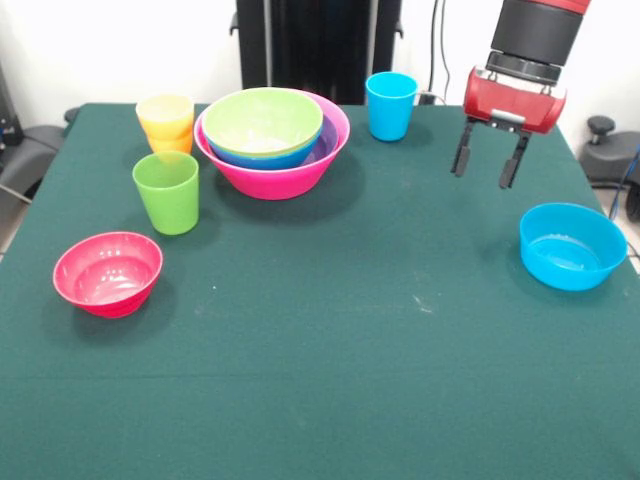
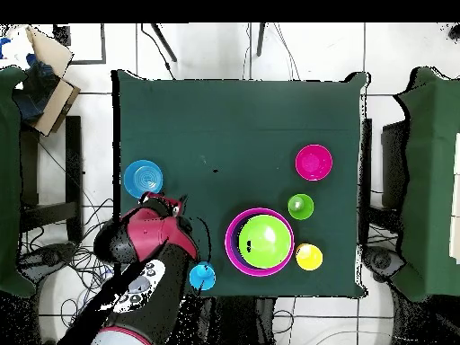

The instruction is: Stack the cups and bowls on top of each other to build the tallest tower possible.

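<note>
A stack of nested bowls stands at the far middle: the large pink bowl holds a purple bowl, a blue bowl and a light green bowl on top. From overhead the light green bowl sits inside the pink rim. A yellow cup sits in an orange cup left of the stack. The green cup, blue cup, red-pink bowl and light blue bowl stand alone. My gripper hangs open and empty above the cloth, between the blue cup and the light blue bowl. No orange bowl shows.
The green cloth table carries everything. In the overhead view the arm covers the corner between the light blue bowl and the blue cup. Chairs and cables lie beyond the table's edges.
</note>
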`<act>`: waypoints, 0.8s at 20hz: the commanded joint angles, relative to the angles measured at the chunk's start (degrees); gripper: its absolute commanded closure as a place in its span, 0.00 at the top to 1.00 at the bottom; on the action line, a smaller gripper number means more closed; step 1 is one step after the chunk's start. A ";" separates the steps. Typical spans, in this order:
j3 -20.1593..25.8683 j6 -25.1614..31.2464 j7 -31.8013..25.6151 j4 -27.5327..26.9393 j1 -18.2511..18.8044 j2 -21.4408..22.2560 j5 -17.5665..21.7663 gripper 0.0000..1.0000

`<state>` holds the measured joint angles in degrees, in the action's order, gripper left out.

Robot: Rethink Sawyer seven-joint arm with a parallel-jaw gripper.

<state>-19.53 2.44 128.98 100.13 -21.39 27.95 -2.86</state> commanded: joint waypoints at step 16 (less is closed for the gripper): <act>-1.52 10.43 -1.64 -32.10 -2.19 -18.36 2.10 1.00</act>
<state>-22.89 4.78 128.98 81.03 -22.06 16.19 -1.90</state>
